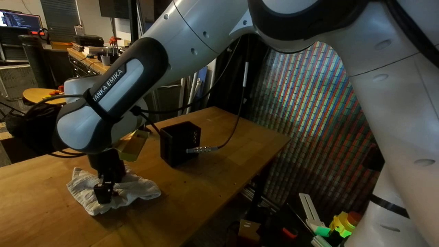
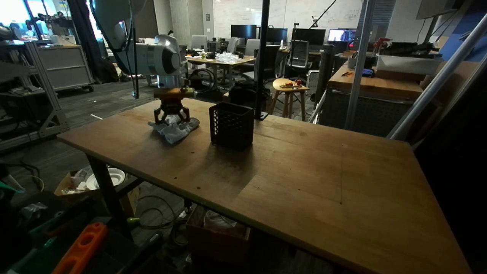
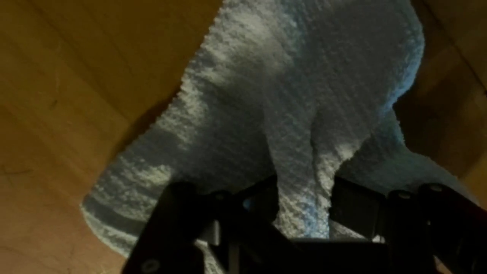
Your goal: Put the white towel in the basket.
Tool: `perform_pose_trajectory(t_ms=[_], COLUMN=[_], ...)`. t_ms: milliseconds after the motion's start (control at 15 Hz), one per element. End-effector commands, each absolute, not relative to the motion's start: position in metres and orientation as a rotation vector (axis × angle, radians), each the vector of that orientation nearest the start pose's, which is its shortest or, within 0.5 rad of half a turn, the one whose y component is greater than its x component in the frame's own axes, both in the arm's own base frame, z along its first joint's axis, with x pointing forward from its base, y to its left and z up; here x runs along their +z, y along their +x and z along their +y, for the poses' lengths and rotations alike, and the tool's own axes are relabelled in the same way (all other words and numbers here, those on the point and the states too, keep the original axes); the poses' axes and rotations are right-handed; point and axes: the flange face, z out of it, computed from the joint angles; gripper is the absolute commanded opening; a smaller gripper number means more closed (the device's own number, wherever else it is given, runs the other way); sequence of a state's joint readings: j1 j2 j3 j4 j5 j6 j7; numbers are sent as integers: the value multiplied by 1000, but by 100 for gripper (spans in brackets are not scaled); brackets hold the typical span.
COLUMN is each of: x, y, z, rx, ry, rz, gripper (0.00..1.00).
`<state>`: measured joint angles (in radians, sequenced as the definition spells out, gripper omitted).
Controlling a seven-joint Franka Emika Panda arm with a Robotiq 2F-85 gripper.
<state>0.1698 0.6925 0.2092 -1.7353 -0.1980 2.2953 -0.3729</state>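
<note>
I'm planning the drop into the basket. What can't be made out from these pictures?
Black basket: inside bottom hidden by its walls in both exterior views.
White towel: one end cut off by the wrist view's top edge.
Monitor: screen text too small to read in an exterior view.

White towel (image 3: 236, 95), middle of the wrist view, grey in its shadows, finely ribbed, a blue tint along its right edge! Black for the gripper (image 3: 304, 207) at the bottom of that frame. Black again, the basket (image 2: 232, 127), lattice-patterned, mid-frame in an exterior view, over a brown, grained table (image 2: 304, 205). Right of centre in an exterior view, the backdrop (image 1: 308, 99) bursts with red, green and blue dashes in slanting stripes! Pale grey arm (image 1: 192, 31), black-banded, up top.
</note>
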Motion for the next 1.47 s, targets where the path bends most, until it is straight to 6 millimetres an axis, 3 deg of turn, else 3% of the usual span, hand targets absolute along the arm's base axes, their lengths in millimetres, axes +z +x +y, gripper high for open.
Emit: perform_pose_trajectory(t_ms=[0, 200, 533, 1067, 1400], x=[176, 190, 227, 323, 375], y=[617, 618, 628, 628, 618], z=[221, 201, 158, 93, 45], rx=[134, 136, 107, 2, -80], ry=[-2861, -2888, -2946, -3065, -3174], rz=[-1274, -1223, -1069, -832, -546], gripper=[6, 0, 3, 3, 3])
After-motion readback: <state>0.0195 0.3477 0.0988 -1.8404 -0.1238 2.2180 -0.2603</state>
